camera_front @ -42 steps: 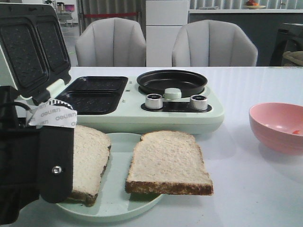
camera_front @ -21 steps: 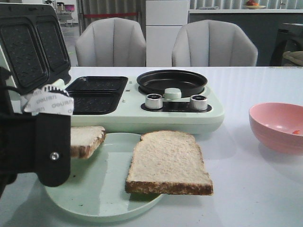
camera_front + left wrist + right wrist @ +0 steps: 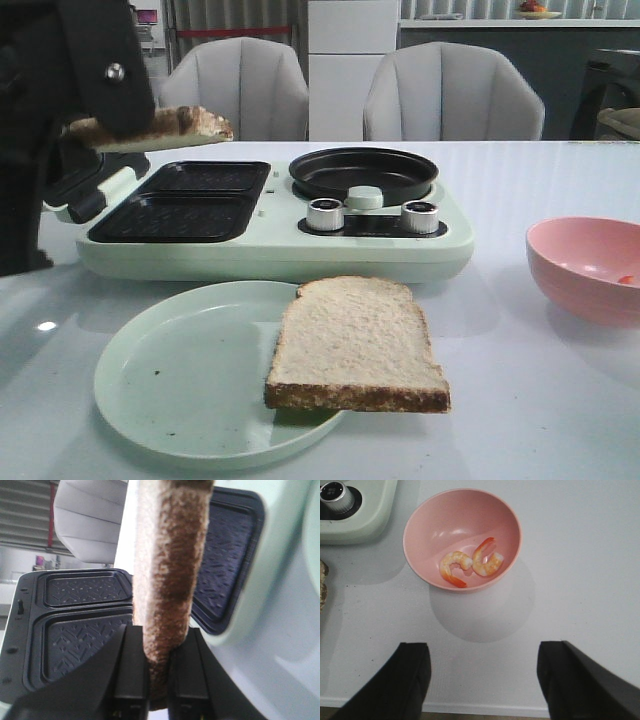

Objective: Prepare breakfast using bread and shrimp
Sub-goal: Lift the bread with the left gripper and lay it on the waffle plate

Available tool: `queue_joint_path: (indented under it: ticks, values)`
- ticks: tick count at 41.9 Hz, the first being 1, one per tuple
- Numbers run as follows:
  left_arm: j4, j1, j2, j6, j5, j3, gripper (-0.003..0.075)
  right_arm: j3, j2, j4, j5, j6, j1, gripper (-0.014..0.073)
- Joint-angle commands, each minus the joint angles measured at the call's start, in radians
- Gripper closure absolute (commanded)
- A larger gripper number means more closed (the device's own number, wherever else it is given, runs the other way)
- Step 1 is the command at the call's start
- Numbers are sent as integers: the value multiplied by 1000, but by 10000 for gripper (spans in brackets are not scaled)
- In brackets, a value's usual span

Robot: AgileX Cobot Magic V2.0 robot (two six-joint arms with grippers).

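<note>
My left gripper is shut on one bread slice, held about level high over the left end of the breakfast maker. The left wrist view shows that slice edge-on, pinched at its crust between both fingers, above the dark grill plates. The other bread slice lies on the right side of the pale green plate. Two curled pink-orange shrimp lie in the pink bowl. My right gripper is open above the table, on the near side of that bowl.
The breakfast maker has a round black pan and two silver knobs; its lid stands open at the left behind my arm. The pink bowl stands at the right. Two grey chairs stand behind the table.
My left gripper has lifted one bread slice off the plate's left side, up and back to above the grill plates. The other slice has stayed put.
</note>
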Motion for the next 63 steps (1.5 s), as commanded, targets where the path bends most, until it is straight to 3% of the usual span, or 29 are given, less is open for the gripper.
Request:
queue_joint_path:
  ticks: [1, 12, 27, 45, 63]
  values:
    - [74, 88, 14, 47, -47, -120, 620, -27, -1, -2, -65, -2, 0, 33]
    - [74, 256, 216, 145, -212, -425, 621, -27, -1, -2, -65, -2, 0, 33]
    - [74, 384, 504, 145, -238, -728, 620, -27, -1, -2, -65, -2, 0, 33]
    - [74, 425, 604, 166, -344, -789, 612, -27, -1, -2, -65, -2, 0, 33]
    - [74, 446, 604, 166, -387, -789, 318, -27, -1, -2, -65, -2, 0, 33]
